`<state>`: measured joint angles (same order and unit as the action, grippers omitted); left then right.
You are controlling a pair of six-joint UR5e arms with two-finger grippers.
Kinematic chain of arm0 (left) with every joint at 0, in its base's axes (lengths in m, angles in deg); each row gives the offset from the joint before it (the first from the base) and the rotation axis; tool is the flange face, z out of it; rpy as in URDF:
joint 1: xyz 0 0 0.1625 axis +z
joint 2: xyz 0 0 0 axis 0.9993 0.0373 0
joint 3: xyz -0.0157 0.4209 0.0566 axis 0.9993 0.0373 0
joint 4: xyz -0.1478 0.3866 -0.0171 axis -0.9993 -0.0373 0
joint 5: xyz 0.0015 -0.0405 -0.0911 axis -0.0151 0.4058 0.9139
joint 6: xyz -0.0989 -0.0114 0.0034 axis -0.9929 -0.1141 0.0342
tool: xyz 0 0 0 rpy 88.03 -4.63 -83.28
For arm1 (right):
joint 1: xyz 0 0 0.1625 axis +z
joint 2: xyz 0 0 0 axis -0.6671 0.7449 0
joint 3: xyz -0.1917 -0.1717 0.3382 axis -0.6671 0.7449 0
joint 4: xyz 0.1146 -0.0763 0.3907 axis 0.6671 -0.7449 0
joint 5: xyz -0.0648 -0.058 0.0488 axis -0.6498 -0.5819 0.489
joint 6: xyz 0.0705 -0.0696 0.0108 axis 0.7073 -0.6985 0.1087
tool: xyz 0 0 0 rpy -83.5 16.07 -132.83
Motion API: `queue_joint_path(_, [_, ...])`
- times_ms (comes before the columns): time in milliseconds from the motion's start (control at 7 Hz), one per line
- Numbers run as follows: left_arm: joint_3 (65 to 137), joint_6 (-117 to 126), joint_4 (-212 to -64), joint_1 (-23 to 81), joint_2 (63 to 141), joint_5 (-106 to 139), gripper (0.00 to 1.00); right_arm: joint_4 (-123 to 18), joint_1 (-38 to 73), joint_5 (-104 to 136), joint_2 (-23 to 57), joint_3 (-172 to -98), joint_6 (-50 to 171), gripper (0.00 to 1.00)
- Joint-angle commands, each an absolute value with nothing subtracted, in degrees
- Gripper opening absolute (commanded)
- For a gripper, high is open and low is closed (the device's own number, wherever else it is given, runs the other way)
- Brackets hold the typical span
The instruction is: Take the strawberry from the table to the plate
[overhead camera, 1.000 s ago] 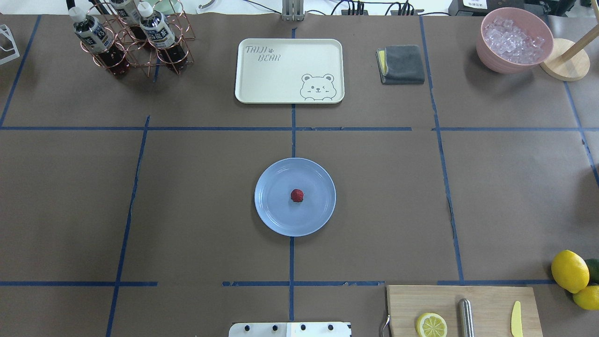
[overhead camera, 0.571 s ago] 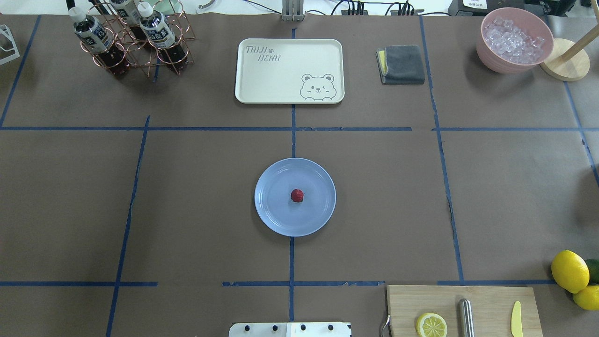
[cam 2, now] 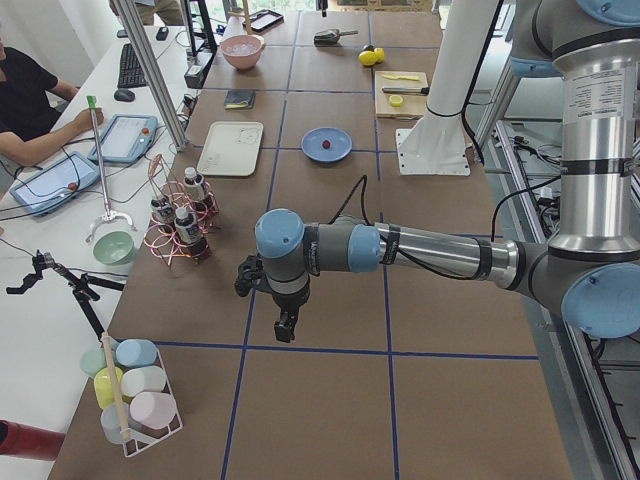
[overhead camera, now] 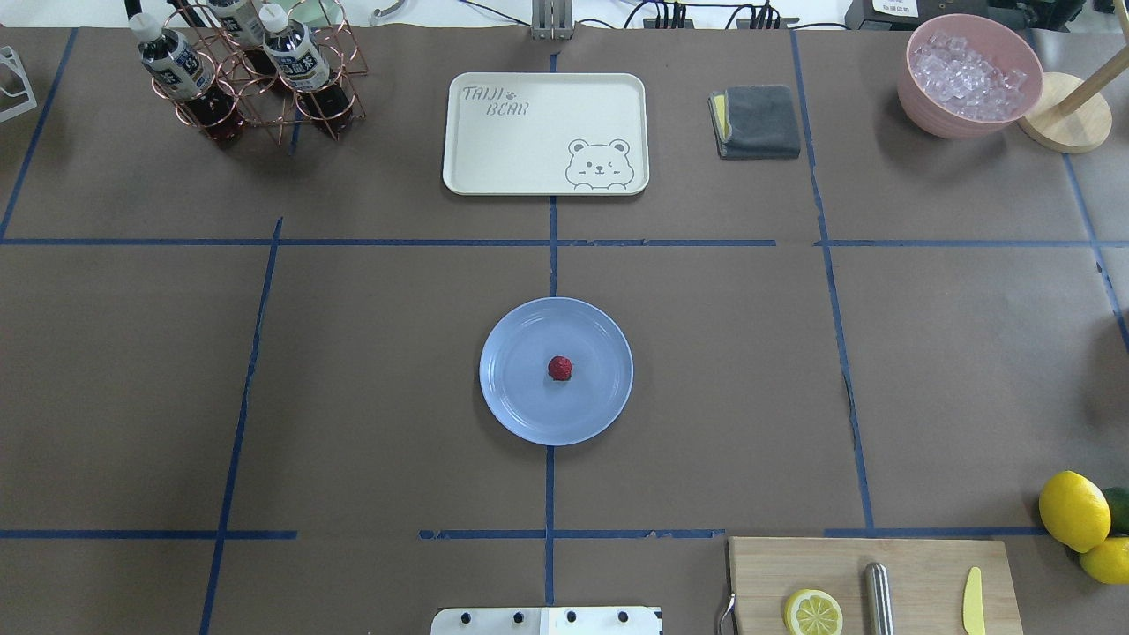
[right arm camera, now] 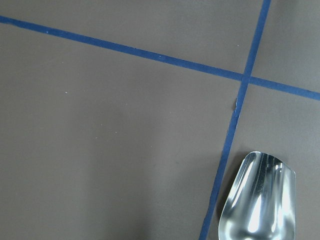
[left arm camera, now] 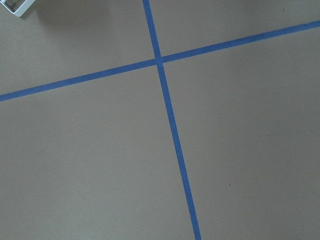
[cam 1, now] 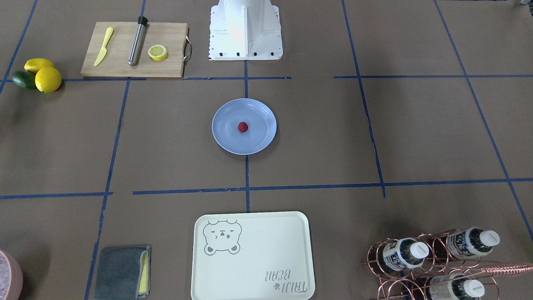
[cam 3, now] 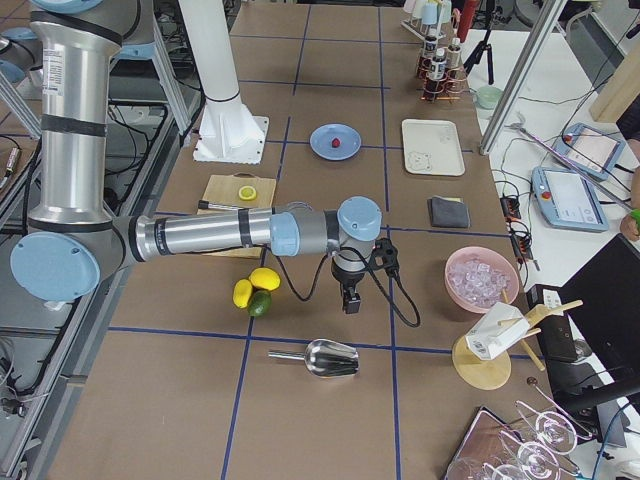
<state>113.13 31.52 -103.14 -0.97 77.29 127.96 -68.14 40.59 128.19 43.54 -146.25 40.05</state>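
Note:
The dark-red strawberry [overhead camera: 560,369] [cam 1: 243,127] lies near the middle of the light-blue plate [overhead camera: 520,401] [cam 1: 260,135], which rests at the centre of the brown table [overhead camera: 353,353]. Neither arm reaches into the overhead or front views. In the exterior left view my left gripper [cam 2: 287,325] hangs over the table's left end, far from the plate [cam 2: 338,150]. In the exterior right view my right gripper [cam 3: 349,300] hangs over the right end beside the lemons [cam 3: 255,285]. For both, whether open or shut I cannot tell.
A cream bear tray [overhead camera: 545,132], a grey cloth [overhead camera: 758,121], a pink bowl of ice [overhead camera: 968,75] and a copper bottle rack [overhead camera: 247,79] line the far side. A cutting board [overhead camera: 873,586] and lemons [overhead camera: 1073,510] sit near right. A metal scoop [right arm camera: 257,200] lies below my right wrist.

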Motion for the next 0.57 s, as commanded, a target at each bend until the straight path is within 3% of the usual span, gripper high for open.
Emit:
queue_joint_path(0, [112.0, 31.5, -102.9, -0.9, 76.6, 128.1, 1.00, -68.1, 40.7, 128.7, 43.6, -146.3, 40.1, 1.00])
queue_joint_path(429, [111.8, 31.2, -103.2, -0.9, 76.2, 128.7, 1.00, -68.1, 40.7, 128.7, 43.6, -146.3, 40.4, 1.00])
